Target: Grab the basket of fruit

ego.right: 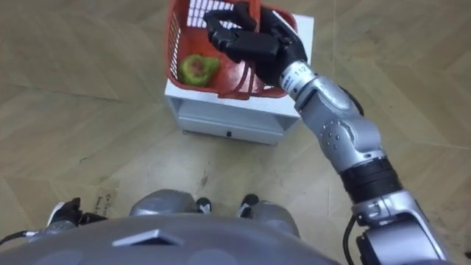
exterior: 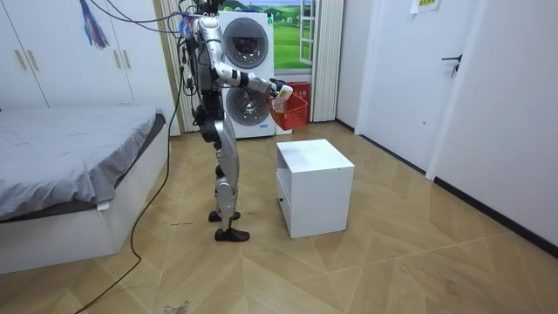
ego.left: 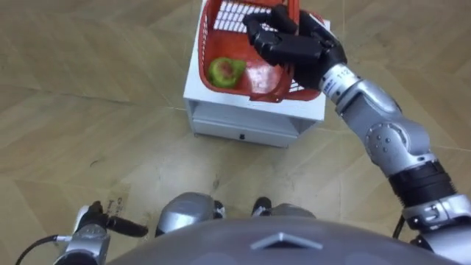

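— What does the room view give, biggest first?

— A bed (exterior: 78, 148) at 9 o'clock; a washing machine (exterior: 248, 52) at 12, right behind the robot; a white cabinet (exterior: 318, 187) near the middle, the robot standing just beside it on the room view's left; open wooden floor (exterior: 392, 262) from 3 to 6 o'clock, with a door (exterior: 453, 87) at 2.

— And the fruit basket (ego.left: 206, 44)?

— Red, at 12 o'clock in the eye views, seen over the cabinet's top; the room view adds that it hangs in the air, apart from that top, out in front of the robot's chest.

— The hands?

— The right hand (ego.left: 291, 48) has its fingers curled round the basket's handle, the arm reaching in from 4 o'clock; the left hand (ego.left: 99, 221) shows low at 7 o'clock, and its fingers stand open.

— Inside the basket?

— One green and red fruit (ego.left: 226, 71) lies against its left wall; the room view is too far off to show it.

— Any writing?

— A sheet (exterior: 426, 4) on the door at 1 o'clock; its print is too small to read.
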You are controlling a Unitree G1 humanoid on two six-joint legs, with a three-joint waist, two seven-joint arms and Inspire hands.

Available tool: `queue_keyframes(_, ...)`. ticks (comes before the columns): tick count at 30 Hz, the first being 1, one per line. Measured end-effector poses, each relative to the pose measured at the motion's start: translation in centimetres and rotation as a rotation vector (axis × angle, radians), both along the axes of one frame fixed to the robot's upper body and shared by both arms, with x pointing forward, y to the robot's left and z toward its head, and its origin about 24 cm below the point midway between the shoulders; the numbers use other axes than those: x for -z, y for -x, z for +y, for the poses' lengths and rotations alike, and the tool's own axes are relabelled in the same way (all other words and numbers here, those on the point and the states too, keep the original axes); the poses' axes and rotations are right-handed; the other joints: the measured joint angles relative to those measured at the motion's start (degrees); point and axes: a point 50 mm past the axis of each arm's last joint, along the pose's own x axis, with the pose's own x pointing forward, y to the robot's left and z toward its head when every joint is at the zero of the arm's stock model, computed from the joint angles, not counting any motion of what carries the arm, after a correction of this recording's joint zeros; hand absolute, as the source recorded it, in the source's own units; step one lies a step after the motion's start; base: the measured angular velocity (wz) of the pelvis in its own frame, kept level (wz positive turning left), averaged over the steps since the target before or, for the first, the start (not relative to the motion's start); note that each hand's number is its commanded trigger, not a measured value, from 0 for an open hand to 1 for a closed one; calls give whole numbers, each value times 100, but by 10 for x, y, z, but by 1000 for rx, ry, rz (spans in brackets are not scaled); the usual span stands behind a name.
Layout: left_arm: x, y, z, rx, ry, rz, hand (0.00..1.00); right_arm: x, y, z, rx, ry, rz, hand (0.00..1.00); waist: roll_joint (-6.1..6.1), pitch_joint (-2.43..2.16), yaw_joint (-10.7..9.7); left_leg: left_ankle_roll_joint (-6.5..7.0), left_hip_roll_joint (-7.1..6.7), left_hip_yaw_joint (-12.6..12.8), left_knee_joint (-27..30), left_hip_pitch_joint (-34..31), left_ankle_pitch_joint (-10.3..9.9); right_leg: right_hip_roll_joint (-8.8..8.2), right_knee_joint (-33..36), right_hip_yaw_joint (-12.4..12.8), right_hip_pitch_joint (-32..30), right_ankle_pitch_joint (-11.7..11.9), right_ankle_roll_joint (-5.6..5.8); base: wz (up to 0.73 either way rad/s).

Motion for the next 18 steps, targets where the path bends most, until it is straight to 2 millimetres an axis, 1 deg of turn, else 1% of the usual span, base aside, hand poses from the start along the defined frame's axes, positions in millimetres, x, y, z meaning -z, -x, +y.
queue_keyframes(2, 1, 8, -1, 3, -2, 22, 0, 4, 0, -2, 12, -8, 21, 100, -4, 2, 7, -2, 14, 10, -3, -12, -1, 19, -95, -25, 18, 0, 0, 4)
queue_keyframes(5, 1, 12, -1, 29, -9, 41, 0, 9, 0, -4, 30, -4, 45, 100, -6, 7, -2, -4, 22, 14, -50, -15, 0, 18, -169, -88, 41, -2, 1, 8)
queue_keyframes(8, 1, 12, -2, 83, -19, 53, 0, 11, -2, -5, 69, -11, 61, 100, -29, 45, 8, -4, 26, 17, -117, -21, 0, 13, -239, -159, 61, -8, 10, 9)
queue_keyframes(11, 2, 12, -3, 108, -17, 58, 0, 9, -3, -6, 89, -19, 57, 100, -37, 56, 11, -4, 26, 6, -167, -76, 0, 1, -266, -225, 34, -8, 10, 7)
queue_keyframes(14, 3, 17, -3, 104, -15, 77, 0, 6, -10, -6, 109, -14, 45, 100, -18, 74, 17, -3, 21, -41, -148, -190, 0, -6, -276, -282, -50, 0, 9, 9)
queue_keyframes(15, 3, 18, -2, 104, -14, 86, 0, 5, -13, -6, 119, -9, 41, 100, 4, 88, 15, -3, 16, -81, -135, -236, 0, -12, -274, -321, -93, 0, 9, 13)
queue_keyframes(16, 4, 20, -2, 104, -9, 97, 0, 4, -18, -5, 128, -5, 40, 100, 5, 91, 25, -4, 16, -90, -110, -291, 0, -14, -274, -335, -136, 3, 5, 13)
queue_keyframes(18, 5, 21, -3, 112, 1, 112, 0, 1, -27, -3, 142, -8, 38, 100, 55, 122, 25, -4, 13, -116, -44, -410, 0, -21, -264, -371, -216, 4, 3, 9)
